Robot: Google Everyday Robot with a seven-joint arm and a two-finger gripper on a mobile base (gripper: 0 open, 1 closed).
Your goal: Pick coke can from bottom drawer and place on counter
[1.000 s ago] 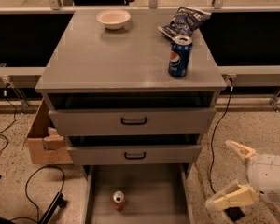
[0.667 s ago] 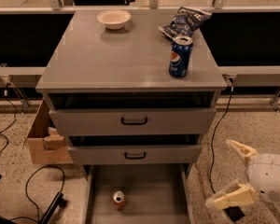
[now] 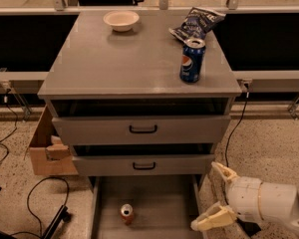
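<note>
Warm, dim overhead light is seen; the matte grey worktop [image 3: 124,63] is brightest, drawer recesses [image 3: 139,106] are shadowed. The cream two-finger gripper [image 3: 205,197], at lower right, is softly lit, fingers spread.

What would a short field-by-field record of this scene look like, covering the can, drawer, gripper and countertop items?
coke can: upright in the bottom drawer, left of centre
bottom drawer: pulled open
gripper: open, empty, low beside the drawer's right edge
counter: holds Pepsi can, bowl, chip bag
</note>
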